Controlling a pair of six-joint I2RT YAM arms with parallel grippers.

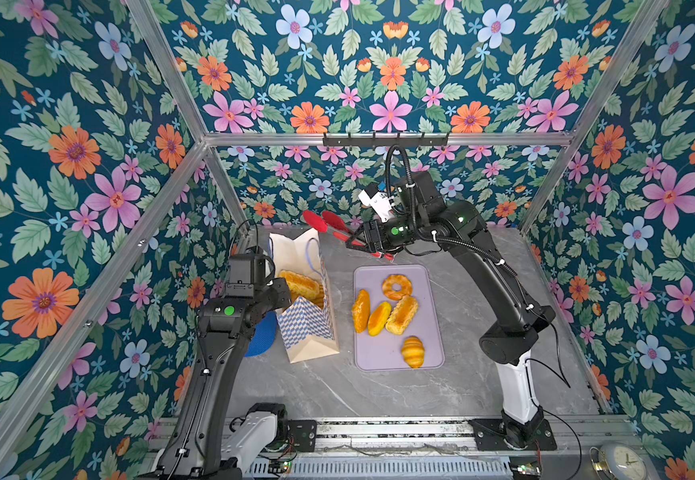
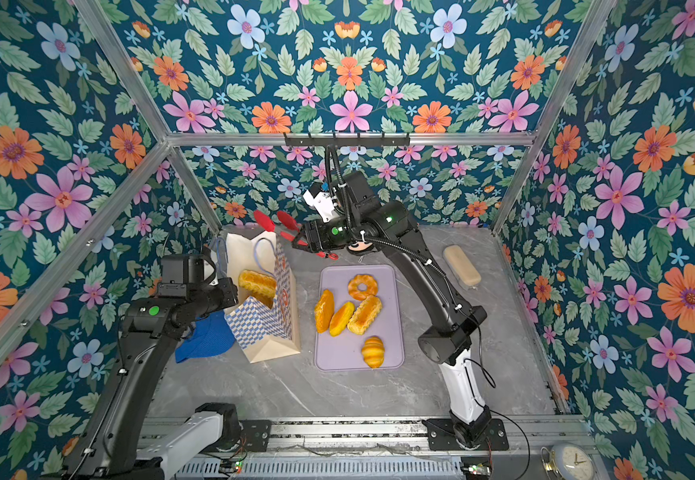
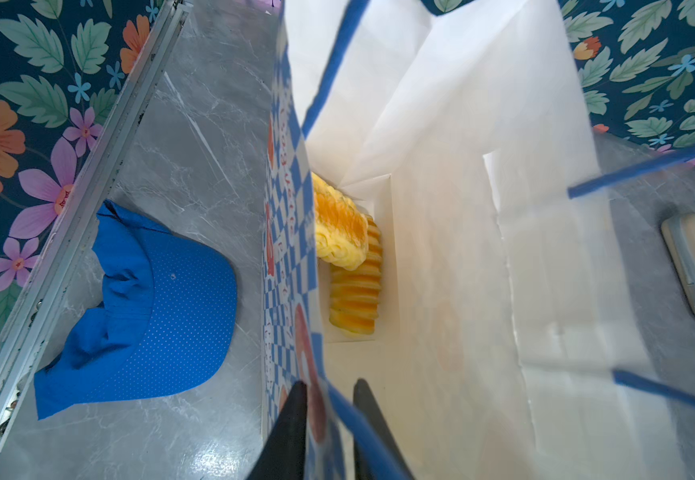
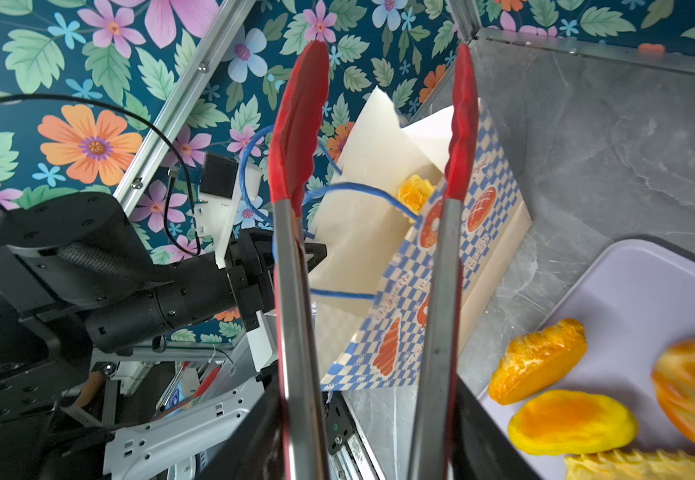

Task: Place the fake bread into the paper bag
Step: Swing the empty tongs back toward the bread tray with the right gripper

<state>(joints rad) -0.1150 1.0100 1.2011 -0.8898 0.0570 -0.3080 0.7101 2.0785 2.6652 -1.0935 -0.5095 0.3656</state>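
Pinches bag rim in left gripper; clamps tongs in right gripper, red tips spread and empty, by bag mouth. Shows two bread pieces low inside bag, beyond left gripper; leaves five on tray below right gripper, so likely under halfway. Hides part of bag floor behind its wall; cannot rule out more there.

– Where does the paper bag stand?
– On the table, just left of the tray; a cap lies at its other side. Fake bread lies inside (tongs hang above the far edge).
– And on the tray?
– The doughnut behind, three loaves in the middle, the croissant in front.
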